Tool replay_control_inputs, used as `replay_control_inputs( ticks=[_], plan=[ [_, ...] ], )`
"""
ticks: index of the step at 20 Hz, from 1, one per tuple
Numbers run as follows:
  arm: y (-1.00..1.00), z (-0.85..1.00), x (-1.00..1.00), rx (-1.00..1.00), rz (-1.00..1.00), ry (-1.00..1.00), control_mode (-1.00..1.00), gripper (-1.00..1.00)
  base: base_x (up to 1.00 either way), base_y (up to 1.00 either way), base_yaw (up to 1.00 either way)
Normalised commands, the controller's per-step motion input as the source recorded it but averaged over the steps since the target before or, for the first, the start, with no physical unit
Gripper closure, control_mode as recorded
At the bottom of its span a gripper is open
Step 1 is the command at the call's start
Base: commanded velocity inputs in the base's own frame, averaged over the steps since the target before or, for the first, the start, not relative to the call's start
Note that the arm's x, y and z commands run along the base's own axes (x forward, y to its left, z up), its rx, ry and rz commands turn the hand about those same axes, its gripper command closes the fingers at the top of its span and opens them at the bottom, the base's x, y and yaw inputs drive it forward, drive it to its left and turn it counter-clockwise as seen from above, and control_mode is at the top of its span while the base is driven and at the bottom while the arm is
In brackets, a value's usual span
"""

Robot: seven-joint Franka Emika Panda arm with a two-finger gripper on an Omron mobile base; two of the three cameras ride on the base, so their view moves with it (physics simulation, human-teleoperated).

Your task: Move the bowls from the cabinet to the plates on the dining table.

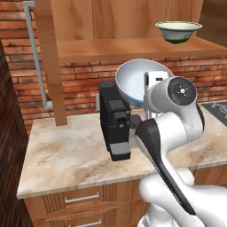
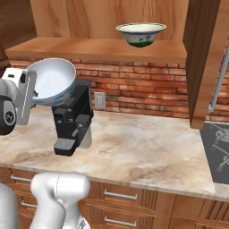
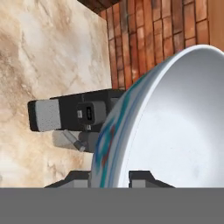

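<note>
One black coffee machine (image 2: 71, 118) stands just beneath the held white bowl (image 2: 51, 80).

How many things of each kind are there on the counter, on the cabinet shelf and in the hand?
Bowls: 2, the white bowl in the hand and the cream-green bowl on the cabinet shelf
Black coffee machine: 1
Total: 3

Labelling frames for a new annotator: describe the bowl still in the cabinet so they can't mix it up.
Start at the open wooden cabinet above the brick wall and marble counter. On its shelf sits a cream-green bowl, upright, alone, with a dark green foot. The other bowl is lower, tilted on edge in the pincer above the black machine, white inside with a bluish patterned outside.
</note>
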Motion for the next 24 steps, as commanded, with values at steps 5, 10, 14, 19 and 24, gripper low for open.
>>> replay_control_inputs(
  ticks=[5, 10, 14, 19, 24],
  plan=[
    [-0.02, -0.13, -0.59, 0.03, 0.07, 0.0, -1.0, 1.0, 0.0, 0.0, 0.0],
    [0.0, -0.19, -0.46, 0.04, 0.08, 0.0, -1.0, 1.0, 0.0, 0.0, 0.0],
    [0.0, -0.15, -0.2, 0.02, 0.04, 0.0, 1.0, 1.0, -0.09, 0.0, 0.04],
    [0.0, 0.0, 0.0, 0.0, 0.0, 0.0, 1.0, 1.0, -0.22, -0.01, 0.02],
    [0.0, 0.0, 0.0, 0.0, 0.0, 0.0, 1.0, 1.0, -0.97, 0.01, 0.04]
  ],
)
